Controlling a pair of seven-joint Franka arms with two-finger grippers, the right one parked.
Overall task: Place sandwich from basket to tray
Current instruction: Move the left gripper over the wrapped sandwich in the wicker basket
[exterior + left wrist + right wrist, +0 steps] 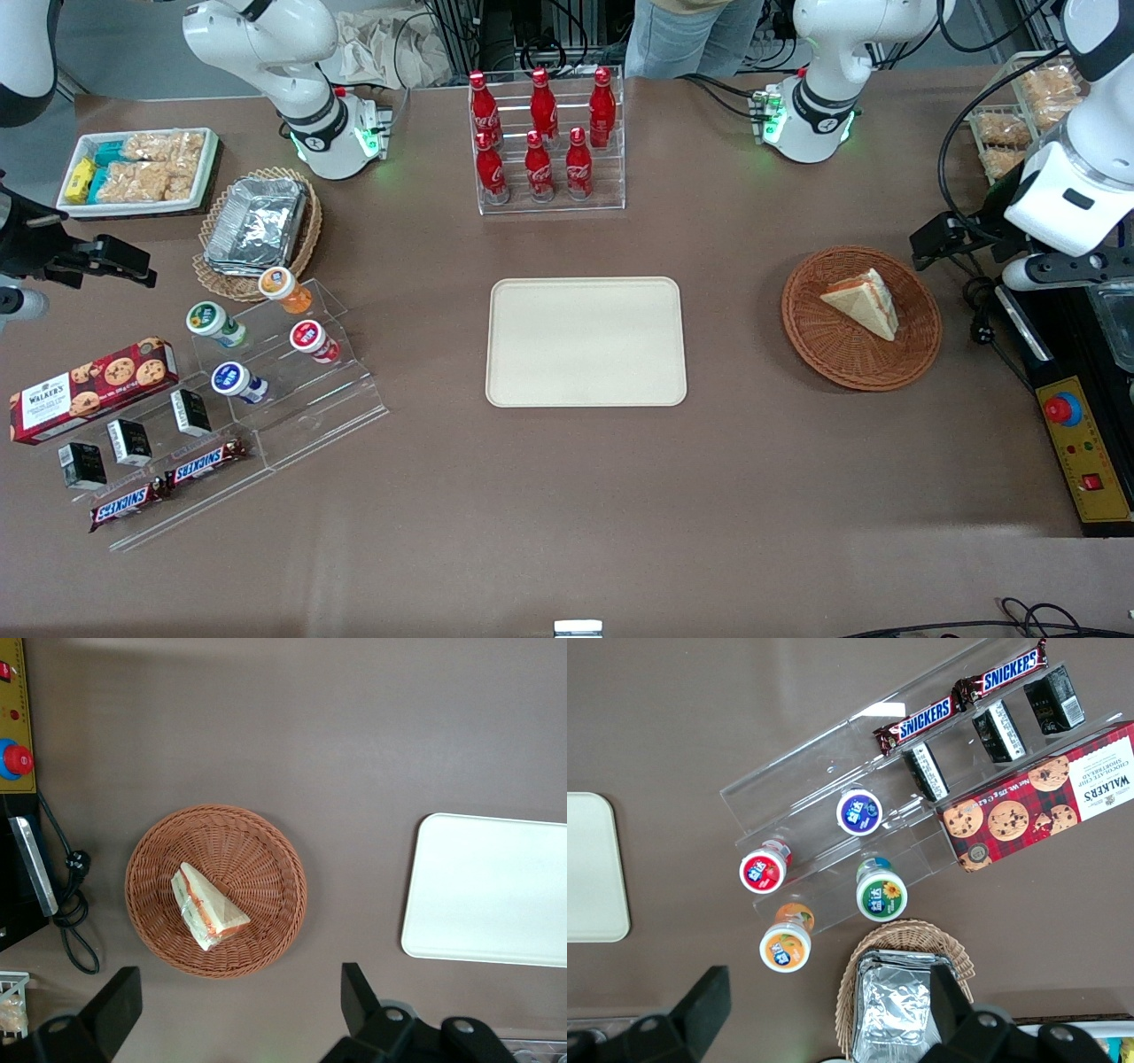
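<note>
The left arm's pincer [239, 1010] hangs above the bench [762, 496], its two black fingers [356, 997] spread wide with nothing between them. Seen from its wrist camera, it is over the bare surface just beside the basket [266, 930] and touches neither basket nor food.

The sandwich [206, 906] lies flat in the basket, a white wedge with its orange-red filling edge showing. In the front view the basket [819, 341] sits toward the working arm's end of the bench, well apart from the tray [586, 341], which lies at the middle with only bare bench between them.

Farther from the front camera than the tray stands a clear rack of red Coca-Cola bottles [540, 133]. Toward the parked arm's end, clear stepped shelves [310, 416] carry small lidded cups [304, 338], two Snickers bars [205, 461] and a red Walker's cookie box [93, 388]. Near them sit a tan basket of foil containers [257, 226] and a white tray of wrapped snacks [137, 168].

A yellow control box with a red button [1083, 447] rests near the basket, at the working arm's end.
</note>
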